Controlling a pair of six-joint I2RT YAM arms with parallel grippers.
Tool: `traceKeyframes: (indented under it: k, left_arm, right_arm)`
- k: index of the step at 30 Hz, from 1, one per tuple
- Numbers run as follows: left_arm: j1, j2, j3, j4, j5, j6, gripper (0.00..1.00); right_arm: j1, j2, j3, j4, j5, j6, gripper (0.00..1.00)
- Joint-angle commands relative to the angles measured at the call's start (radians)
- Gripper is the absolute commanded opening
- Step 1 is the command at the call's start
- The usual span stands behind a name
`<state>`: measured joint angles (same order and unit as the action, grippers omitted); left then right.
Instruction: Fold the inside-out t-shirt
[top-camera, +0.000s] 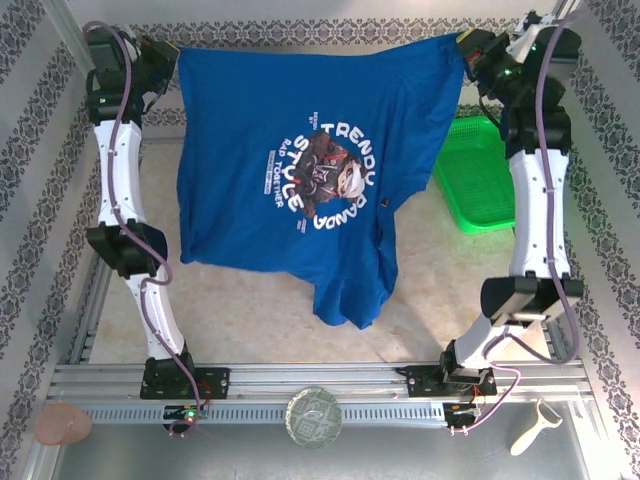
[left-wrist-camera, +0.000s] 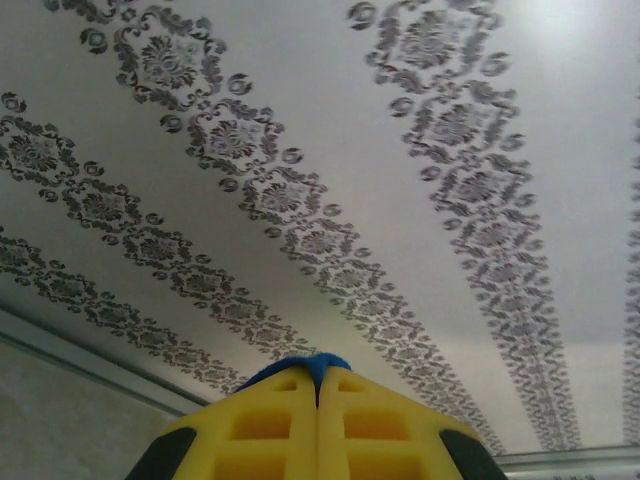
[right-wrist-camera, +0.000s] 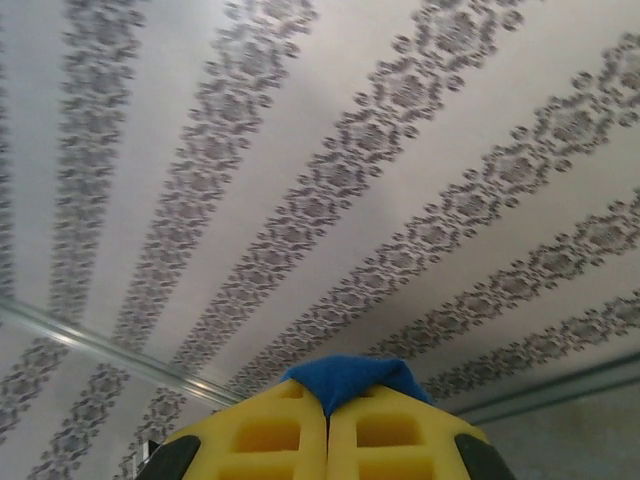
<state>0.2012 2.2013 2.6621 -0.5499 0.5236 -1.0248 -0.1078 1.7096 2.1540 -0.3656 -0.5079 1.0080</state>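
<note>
The royal-blue t-shirt (top-camera: 300, 170) hangs spread in the air between both arms, its printed graphic facing the top camera and its lower part drooping toward the table. My left gripper (top-camera: 170, 62) is shut on its far left corner. My right gripper (top-camera: 468, 48) is shut on its far right corner. In the left wrist view the yellow fingers (left-wrist-camera: 270, 430) meet with a tuft of blue cloth (left-wrist-camera: 318, 366) pinched at the tips. A larger fold of blue cloth (right-wrist-camera: 350, 378) pokes out between the closed yellow fingers (right-wrist-camera: 400, 435) in the right wrist view.
A green mesh basket (top-camera: 478, 175) stands at the right, partly behind the shirt and right arm. Patterned walls (left-wrist-camera: 300, 200) enclose the table. Along the near rail lie a pink object (top-camera: 62, 424), a round glass dish (top-camera: 314, 416) and a cream peeler (top-camera: 535, 425).
</note>
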Motion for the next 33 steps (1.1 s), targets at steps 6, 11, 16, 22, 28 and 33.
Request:
traceKeyframes:
  k: [6, 11, 16, 22, 28, 33]
  left_arm:
    - [0.013, -0.162, 0.135, 0.044, -0.006, -0.039, 0.00]
    - [0.012, -0.217, 0.090, 0.008, 0.019, -0.010, 0.00]
    - [0.012, -0.309, 0.024, 0.005, 0.034, 0.011, 0.00]
    - [0.019, -0.399, -0.008, 0.039, -0.005, 0.001, 0.00]
    - [0.026, -0.405, -0.002, 0.035, -0.004, -0.011, 0.00]
    - [0.026, -0.395, -0.012, 0.009, 0.006, 0.004, 0.00]
  right_arm:
    - [-0.006, -0.040, 0.355, -0.088, 0.060, -0.068, 0.00]
    - [0.000, -0.165, 0.186, -0.051, 0.069, -0.090, 0.00]
    - [-0.001, -0.316, 0.028, -0.016, 0.105, -0.126, 0.00]
    - [-0.007, -0.361, 0.099, -0.041, 0.146, -0.157, 0.00]
    - [-0.010, -0.326, 0.190, -0.073, 0.144, -0.159, 0.00]
    - [-0.009, -0.328, 0.143, -0.061, 0.144, -0.158, 0.00]
